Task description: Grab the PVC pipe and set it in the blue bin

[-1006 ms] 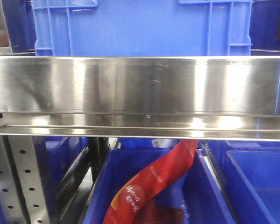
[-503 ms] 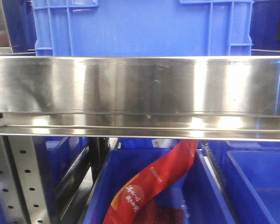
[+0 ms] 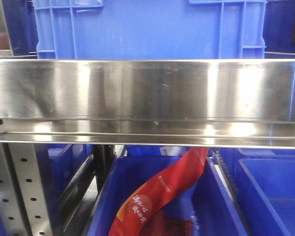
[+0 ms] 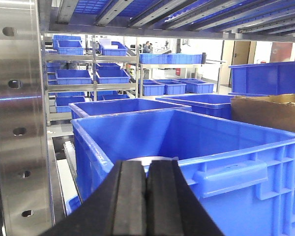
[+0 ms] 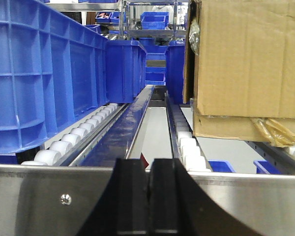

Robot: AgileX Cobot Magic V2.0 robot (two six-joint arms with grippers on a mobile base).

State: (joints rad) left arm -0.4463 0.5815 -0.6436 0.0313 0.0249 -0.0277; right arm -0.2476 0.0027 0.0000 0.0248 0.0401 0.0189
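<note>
Nothing differs from the earlier front frames: the steel rail point(image 3: 147, 91) still fills the middle band, the blue bin point(image 3: 147, 29) sits above it at the top, and the red bag point(image 3: 160, 196) hangs at the same slant into the lower bin point(image 3: 221, 206) at bottom centre. Only faint glints on the rail's right end shift.

In the left wrist view the left hand point(image 4: 146, 201) sits at bottom centre with its two black pads pressed together — closed, with nothing between them. Right behind it stands a large bin point(image 4: 226, 162), open at the top, with something pale just showing over the pads inside it; what it is cannot be told. A perforated steel post point(image 4: 14, 123) fills the left edge, a cardboard box point(image 4: 270, 110) the right.

In the right wrist view the right hand point(image 5: 148, 201) is also closed and empty, at bottom centre, before a steel bar point(image 5: 39, 196). Roller tracks point(image 5: 78, 132) run up the frame, with a bin wall point(image 5: 39, 73) upper left and a carton point(image 5: 250, 64) upper right.

The pipe shows in no view — its place cannot be told.
</note>
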